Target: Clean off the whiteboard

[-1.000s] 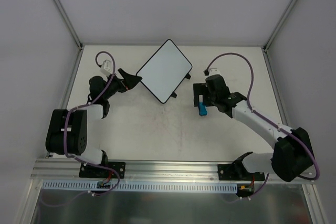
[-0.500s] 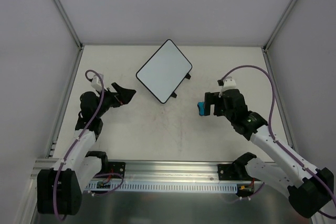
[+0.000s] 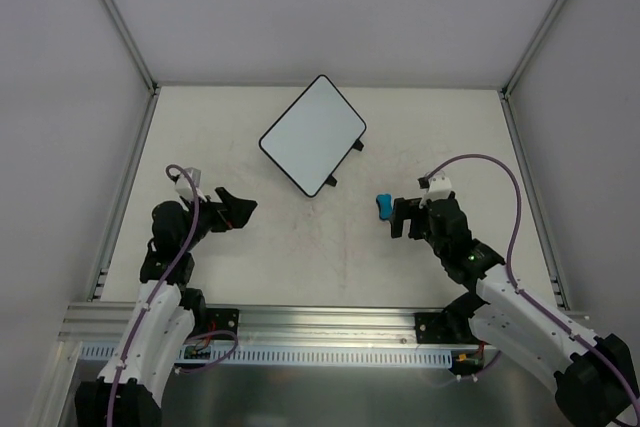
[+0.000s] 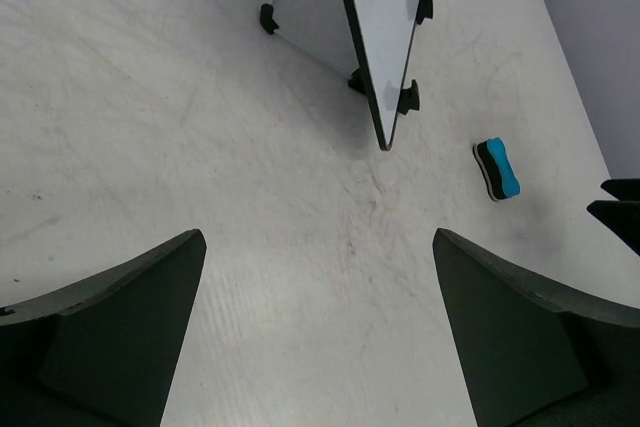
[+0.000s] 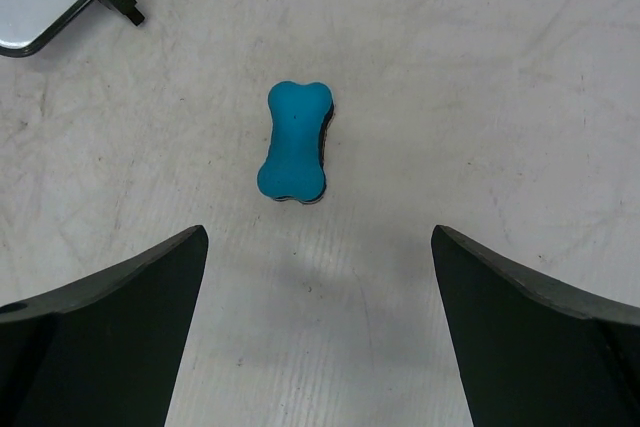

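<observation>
Whiteboard (image 3: 312, 134): thin, stiff, slick, probably light; brace by rim tabs (image 3: 358, 145). Left gripper (image 3: 240, 209) and right gripper (image 3: 400, 218) spread wide, empty.

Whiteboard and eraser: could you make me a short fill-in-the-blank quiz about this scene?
1. The eraser is coloured ___.
2. The whiteboard has a ___ rim.
3. The left gripper and right gripper both stand ___.
4. The eraser lies nearest the ___ gripper.
Missing words: blue, black, open, right.

Scuffed table (image 3: 300, 247) carries whiteboard (image 3: 312, 134), blue eraser (image 3: 383, 206)
</observation>
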Tool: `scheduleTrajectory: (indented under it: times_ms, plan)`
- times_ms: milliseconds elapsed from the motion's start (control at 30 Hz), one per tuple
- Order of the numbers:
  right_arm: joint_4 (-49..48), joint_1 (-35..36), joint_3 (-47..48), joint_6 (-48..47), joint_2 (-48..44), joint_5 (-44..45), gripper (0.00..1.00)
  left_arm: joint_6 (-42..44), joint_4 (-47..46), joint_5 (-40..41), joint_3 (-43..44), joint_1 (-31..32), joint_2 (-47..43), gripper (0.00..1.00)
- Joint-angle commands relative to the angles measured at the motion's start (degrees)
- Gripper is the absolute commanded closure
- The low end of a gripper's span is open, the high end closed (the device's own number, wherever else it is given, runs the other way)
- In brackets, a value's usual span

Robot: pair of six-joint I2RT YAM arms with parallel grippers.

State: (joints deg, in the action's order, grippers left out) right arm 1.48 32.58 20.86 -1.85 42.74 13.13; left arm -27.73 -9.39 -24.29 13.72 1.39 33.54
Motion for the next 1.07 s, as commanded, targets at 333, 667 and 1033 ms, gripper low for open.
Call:
scheduleTrajectory:
  times_ms: [333,667,1033]
  plan:
    - [-5.5,0.3,1.6,0.1,0.9,-0.2,0.01,2.9,0.9,3.7,-2.2,-0.4,-7.5,0.01]
    - [-5.6,0.3,1.8,-0.3,1.5,0.0,0.01,2.9,0.9,2.7,-1.8,-0.4,-6.5,0.01]
    - [-5.0,0.3,1.9,-0.4,1.3,0.3,0.01,2.9,0.9,2.7,-1.9,-0.4,-6.8,0.01]
